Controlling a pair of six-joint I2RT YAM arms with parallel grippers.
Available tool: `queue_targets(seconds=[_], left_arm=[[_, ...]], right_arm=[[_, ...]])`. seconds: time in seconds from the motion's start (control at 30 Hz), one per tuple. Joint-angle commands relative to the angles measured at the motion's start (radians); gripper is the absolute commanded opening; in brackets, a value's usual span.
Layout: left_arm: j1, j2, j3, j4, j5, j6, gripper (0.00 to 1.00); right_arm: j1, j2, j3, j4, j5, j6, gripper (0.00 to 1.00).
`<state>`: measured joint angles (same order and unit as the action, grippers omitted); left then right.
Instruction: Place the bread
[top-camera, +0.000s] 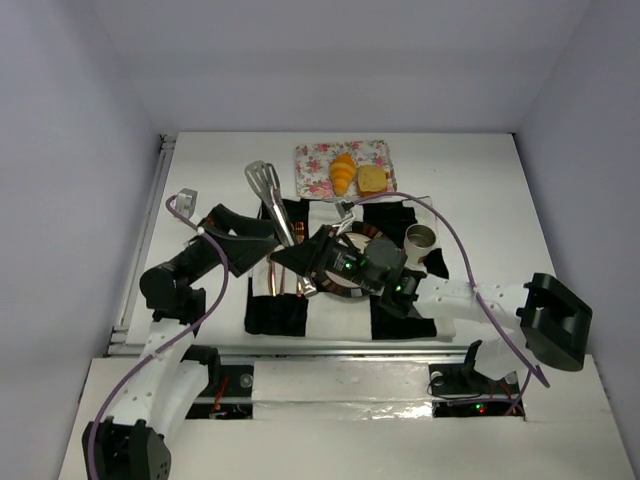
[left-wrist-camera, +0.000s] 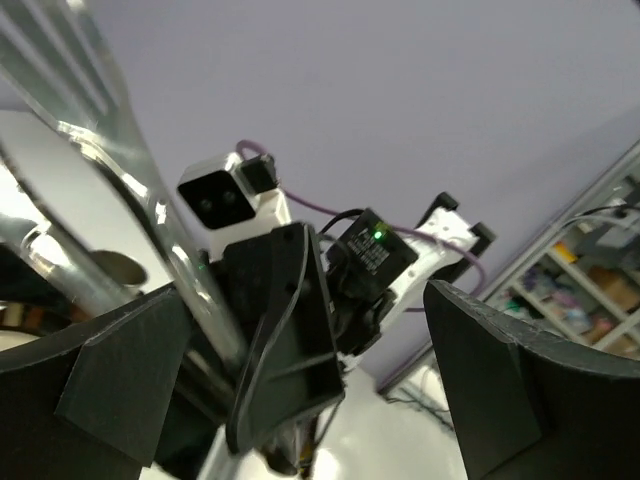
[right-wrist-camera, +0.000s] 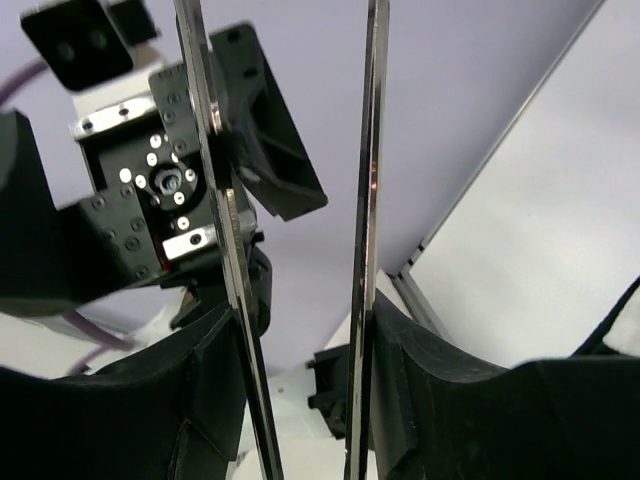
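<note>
Right hand (right-wrist-camera: 300, 390) clasps tongs (right-wrist-camera: 365, 200); ridged golden croissant (top-camera: 343, 173), tan bun (top-camera: 372, 179) on tray (top-camera: 315, 155).

Nothing legible in any of the three views, honestly; the little black box with the green light (left-wrist-camera: 372, 250) in the left wrist view might carry some print, but it's way too blurry to tell; the flowered tray (top-camera: 312, 168) on the worktop is pure pattern; the cluttered shelves (left-wrist-camera: 590, 290) off in the background are just a smear of colours.
</note>
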<state>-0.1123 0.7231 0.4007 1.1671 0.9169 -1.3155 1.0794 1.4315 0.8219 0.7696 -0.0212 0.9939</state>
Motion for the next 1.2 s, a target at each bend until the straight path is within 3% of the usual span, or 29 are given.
queue_targets(seconds=[0.0,0.1,0.2,0.23,0.33,0.47,0.8,1.17], left_arm=[[-0.004,-0.063,0.088,-0.186,0.027,0.192,0.99],[-0.004,-0.076,0.105,-0.273,0.028,0.269,0.99],[-0.004,-0.1,0.17,-0.501,0.014,0.39,0.99],[-0.004,-0.108,0.222,-0.674,-0.019,0.509,0.99],[-0.004,-0.123,0.329,-1.02,-0.134,0.753,0.99],[-0.004,-0.122,0.386,-1.285,-0.28,0.919,0.99],[-0.013,-0.2,0.23,-1.278,-0.362,0.954,0.99],[-0.067,-0.257,0.21,-1.265,-0.414,0.95,0.98]], right_arm=[[-0.051,-0.049,0.013,0.034,0.055,0.018,0.49],[-0.084,-0.068,0.022,0.007,0.053,0.014,0.49],[-0.134,-0.112,0.025,-0.09,0.052,0.002,0.48],[-0.15,-0.126,0.034,-0.136,0.055,-0.018,0.48],[-0.222,-0.161,0.081,-0.381,0.06,-0.079,0.48],[-0.332,-0.148,0.147,-0.698,0.021,-0.185,0.48],[-0.509,0.076,0.376,-1.072,0.015,-0.406,0.47],[-0.546,0.451,0.856,-1.401,0.147,-0.534,0.47]])
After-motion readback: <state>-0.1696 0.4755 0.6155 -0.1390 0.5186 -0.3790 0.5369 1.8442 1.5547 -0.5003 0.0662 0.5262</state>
